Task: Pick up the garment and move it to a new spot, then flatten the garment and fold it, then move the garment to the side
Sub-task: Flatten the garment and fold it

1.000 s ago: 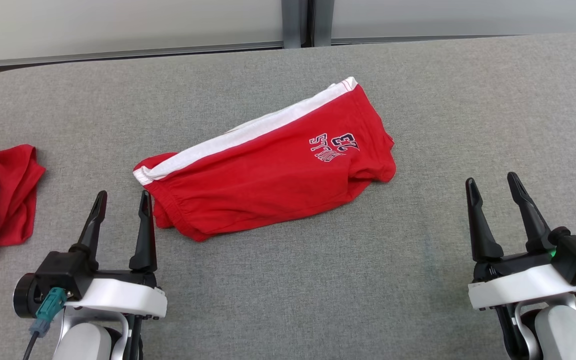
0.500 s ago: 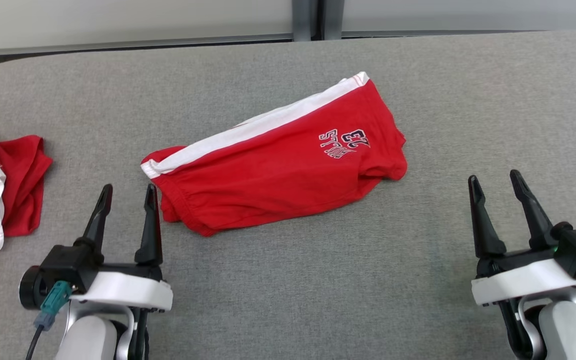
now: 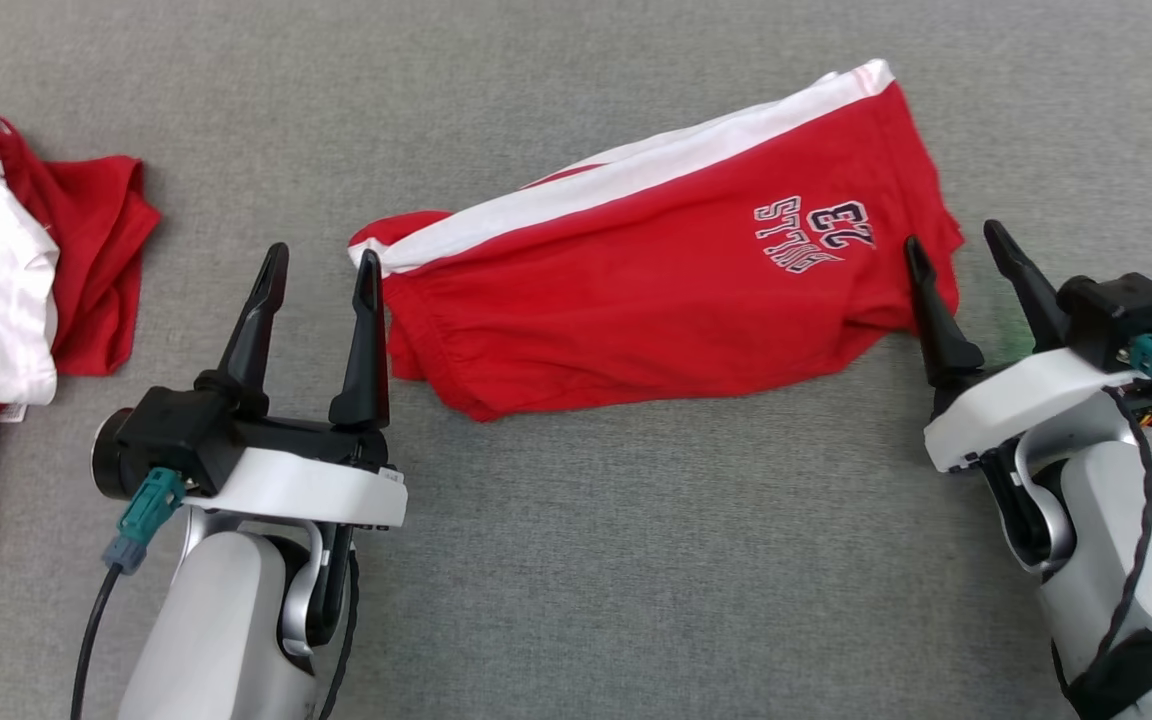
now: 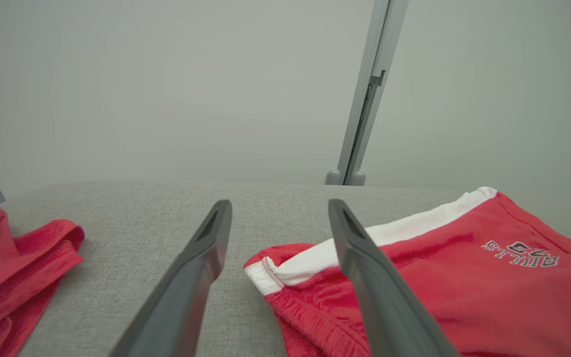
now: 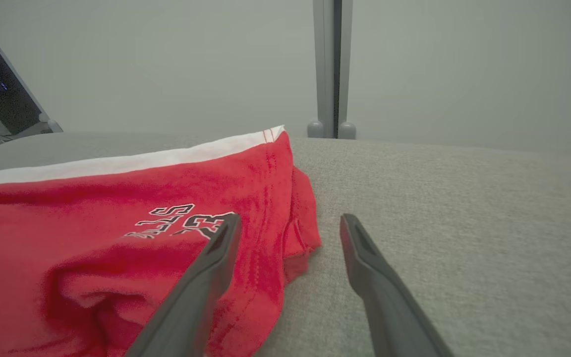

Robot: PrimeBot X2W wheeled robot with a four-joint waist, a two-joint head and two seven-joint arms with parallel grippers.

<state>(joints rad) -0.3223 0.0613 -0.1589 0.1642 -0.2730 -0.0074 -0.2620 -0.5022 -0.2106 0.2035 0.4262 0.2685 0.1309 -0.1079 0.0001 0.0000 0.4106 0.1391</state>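
Note:
The garment [image 3: 656,270] is a pair of red shorts with a white side stripe and a dark "23" print, lying folded over on the grey cloth table [image 3: 636,560]. My left gripper [image 3: 323,258] stands open at the shorts' waistband corner [image 4: 265,267], its inner finger just above that edge. My right gripper [image 3: 951,240] is open too, at the shorts' far right hem [image 5: 295,233], one finger over the red cloth and the other over bare table. Nothing is held by either.
More red and white clothing [image 3: 6,290] lies heaped at the table's left edge, also seen as red cloth [image 4: 13,277] in the left wrist view. A grey post [image 5: 332,69] and pale wall stand behind the table.
The head camera has tipped down and closer, so the whole picture shifted. Both grippers now stand at the two ends of the shorts, nearer to the cloth than before.

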